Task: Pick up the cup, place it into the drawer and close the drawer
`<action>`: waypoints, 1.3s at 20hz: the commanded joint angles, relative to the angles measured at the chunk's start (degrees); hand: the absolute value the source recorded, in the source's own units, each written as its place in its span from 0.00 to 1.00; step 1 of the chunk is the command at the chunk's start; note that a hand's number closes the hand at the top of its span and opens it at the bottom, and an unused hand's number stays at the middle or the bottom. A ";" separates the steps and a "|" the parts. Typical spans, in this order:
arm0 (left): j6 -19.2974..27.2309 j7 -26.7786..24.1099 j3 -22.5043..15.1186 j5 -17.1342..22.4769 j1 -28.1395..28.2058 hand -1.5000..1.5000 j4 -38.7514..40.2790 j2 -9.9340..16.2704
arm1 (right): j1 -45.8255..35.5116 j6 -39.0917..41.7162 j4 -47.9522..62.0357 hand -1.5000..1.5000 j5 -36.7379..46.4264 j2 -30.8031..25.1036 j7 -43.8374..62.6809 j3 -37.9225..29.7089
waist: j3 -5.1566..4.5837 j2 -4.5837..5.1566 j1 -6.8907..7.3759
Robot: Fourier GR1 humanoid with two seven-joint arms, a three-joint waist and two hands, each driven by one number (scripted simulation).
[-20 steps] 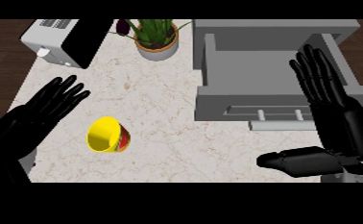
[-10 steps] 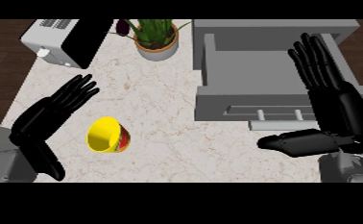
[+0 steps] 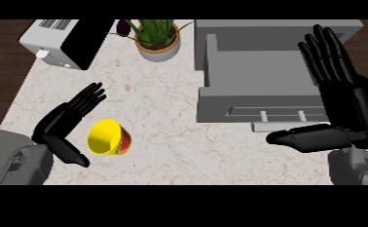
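marble counter (image 3: 179, 123); left hand (image 3: 61, 123) beside cup (image 3: 108, 137)

The cup (image 3: 108, 137) stands upright on the counter (image 3: 165, 104), near the front left. My left hand (image 3: 64, 123) is just left of the cup, fingers straight. The toaster (image 3: 64, 41) stands at the back left, with the plant (image 3: 156, 41) to its right. The open drawer (image 3: 266, 82) sits right of the cup, behind it. My right hand (image 3: 334, 89) is over the drawer's right side, fingers straight.
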 commanded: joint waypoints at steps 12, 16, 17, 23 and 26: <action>4.09 -27.18 -4.36 -12.66 -9.69 0.00 29.35 0.98 | -3.47 1.14 3.35 0.00 -1.24 -1.19 0.25 -1.95 | -0.13 0.47 -0.99; 6.48 -30.18 -5.18 -13.28 -10.15 0.00 32.21 -0.64 | -4.21 0.77 -1.50 0.00 -2.06 -1.37 4.76 -1.01 | -0.23 0.48 -1.70; 6.61 -31.08 -6.15 -14.05 -10.39 0.00 31.54 -0.92 | -5.06 0.12 0.14 0.00 -2.22 -1.00 3.71 -1.95 | -0.17 0.42 -1.19; 9.97 -35.21 -6.97 -14.83 -10.75 0.00 35.23 -3.37 | -5.43 1.10 -0.34 0.00 -2.27 -2.09 4.29 -1.90 | -0.31 0.74 -2.07; 9.90 -36.25 -7.62 -15.26 -11.35 0.00 36.24 -3.97 | -3.86 2.20 0.61 0.00 -2.69 -2.11 2.86 -1.95 | -0.22 0.58 -1.63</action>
